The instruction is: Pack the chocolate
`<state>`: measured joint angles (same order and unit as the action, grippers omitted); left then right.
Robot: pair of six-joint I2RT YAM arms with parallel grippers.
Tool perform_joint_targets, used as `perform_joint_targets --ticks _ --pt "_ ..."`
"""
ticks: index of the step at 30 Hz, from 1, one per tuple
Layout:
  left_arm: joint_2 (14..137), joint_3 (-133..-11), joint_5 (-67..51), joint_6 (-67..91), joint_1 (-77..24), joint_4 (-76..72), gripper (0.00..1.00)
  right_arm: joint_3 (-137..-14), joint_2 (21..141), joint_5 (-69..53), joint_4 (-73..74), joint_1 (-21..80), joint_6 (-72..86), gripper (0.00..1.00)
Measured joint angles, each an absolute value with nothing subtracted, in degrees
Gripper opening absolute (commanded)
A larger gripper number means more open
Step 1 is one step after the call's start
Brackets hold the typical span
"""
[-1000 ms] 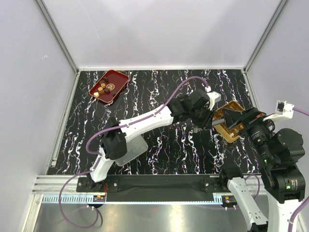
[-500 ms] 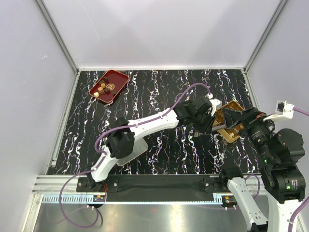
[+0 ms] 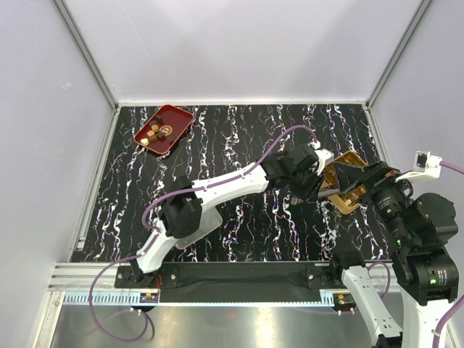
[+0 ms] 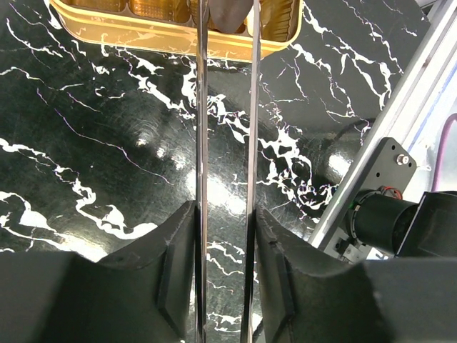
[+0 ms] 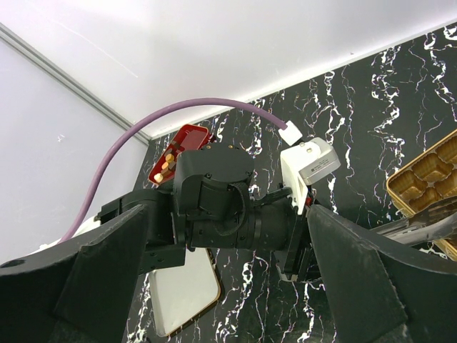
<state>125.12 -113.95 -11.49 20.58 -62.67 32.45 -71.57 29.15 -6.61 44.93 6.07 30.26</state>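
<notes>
Several small chocolates (image 3: 154, 133) lie in the red tray (image 3: 165, 129) at the far left. My left gripper (image 3: 310, 183) is partly open around thin metal tongs (image 4: 202, 143). The tong tips pinch one dark brown chocolate (image 4: 228, 14) over the near edge of the gold compartmented box (image 4: 143, 32). The box (image 3: 346, 190) sits at the right of the table. My right gripper (image 3: 349, 176) hovers over the box, open wide and empty. In the right wrist view (image 5: 228, 214) it faces the left wrist, with the box (image 5: 428, 175) at the right edge.
A white lid with a gold rim (image 3: 194, 228) lies near the left arm's base and shows in the right wrist view (image 5: 186, 293). The frame rail and right arm base (image 4: 385, 207) stand close at the right of the left wrist view. The red tray (image 5: 182, 146) shows far off.
The left arm has moved down, lowering the tongs and chocolate at the gold box. It has held still over the last half second. The right arm has not moved.
</notes>
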Motion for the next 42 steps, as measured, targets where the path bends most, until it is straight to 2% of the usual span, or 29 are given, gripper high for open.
perform_joint_targets --ticks 9,19,29,35,42 --pt "125.1 -114.0 -11.1 19.1 -62.8 32.5 0.43 -71.6 29.1 -6.7 44.9 6.1 30.3 1.00" --pt "124.6 -114.1 -8.5 17.9 -62.9 32.8 0.43 -71.6 29.1 -6.7 44.9 6.1 30.7 1.00" --pt "114.9 -113.5 0.2 17.5 -60.2 36.5 0.42 -71.6 28.6 -6.7 44.9 6.1 30.9 1.00" --pt "103.3 -107.9 6.7 17.3 -50.8 40.7 0.42 -71.5 28.1 -6.7 44.9 6.1 30.9 1.00" --pt "92.6 -95.5 12.9 17.2 -26.6 44.8 0.41 -70.0 27.3 -6.8 44.8 6.1 30.9 1.00"
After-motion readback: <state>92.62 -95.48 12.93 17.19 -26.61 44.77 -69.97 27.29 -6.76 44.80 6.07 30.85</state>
